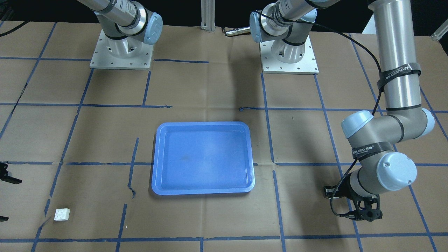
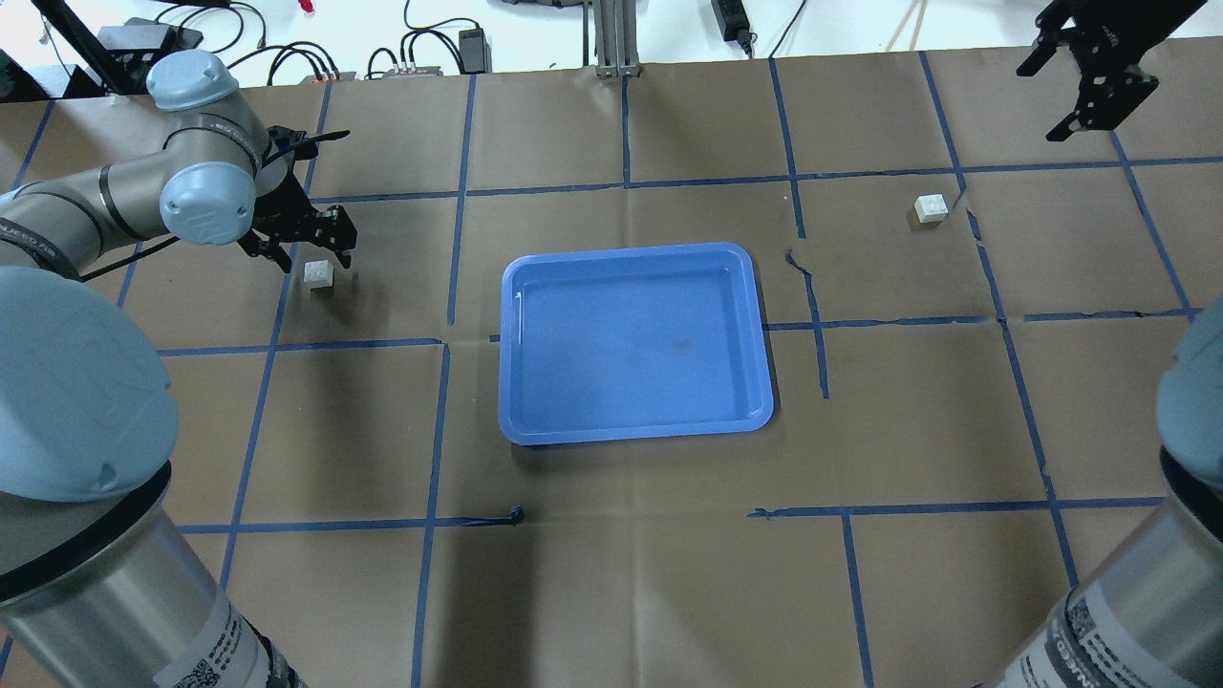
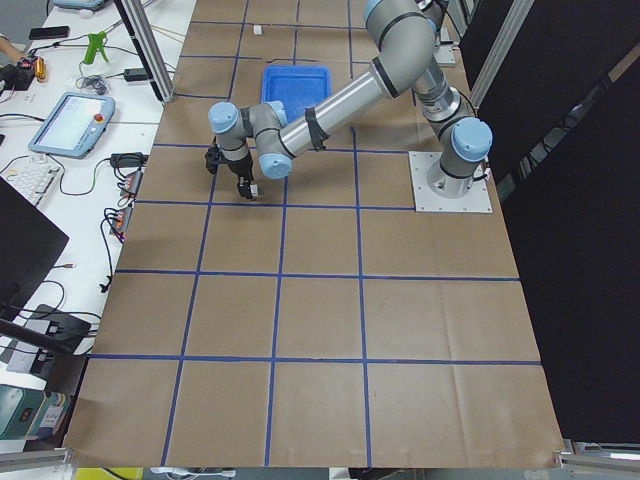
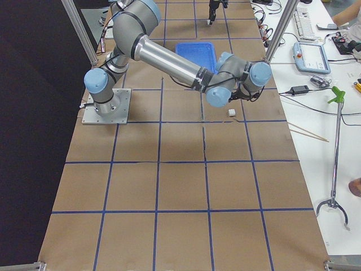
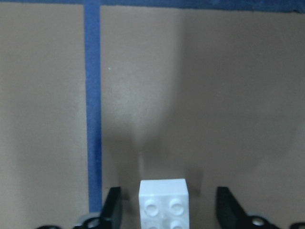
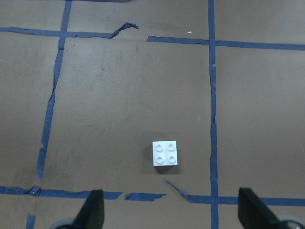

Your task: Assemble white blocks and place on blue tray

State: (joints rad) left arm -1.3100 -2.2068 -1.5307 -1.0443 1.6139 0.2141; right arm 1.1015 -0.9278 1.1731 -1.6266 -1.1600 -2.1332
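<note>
**A:** What is getting lost in these views?

**B:** The left block (image 2: 318, 273) is sitting on the tabletop (image 2: 631, 573) right under the left end effector (image 2: 313, 253). From across the table, the arm is hiding it completely. The left wrist camera is cutting off its near edge and showing only the studs facing up. It is also catching just the tips of the fingers (image 5: 113, 210).

**A:** Is that end effector gripping it?

**B:** No. Its fingers are standing apart on either side of the block, with a gap showing on each side.

**A:** And the right one?

**B:** The right end effector (image 2: 1039, 103) is hanging spread wide over the far corner, holding nothing. The front camera is catching only a sliver of it at the frame edge. The right block (image 2: 930, 207) is lying near it, studs up.

**A:** Where is the tray (image 2: 631, 250) sitting?

**B:** It is sitting mid-tabletop between the two blocks, well apart from both.

**A:** Is any writing showing?

**B:** Black straps (image 1: 399, 72) on the left arm are carrying white lettering that is reading like "WANJEED", though I cannot be sure. QR-style labels (image 2: 215, 650) are showing on the nearest arm segments, too small to read.
</note>
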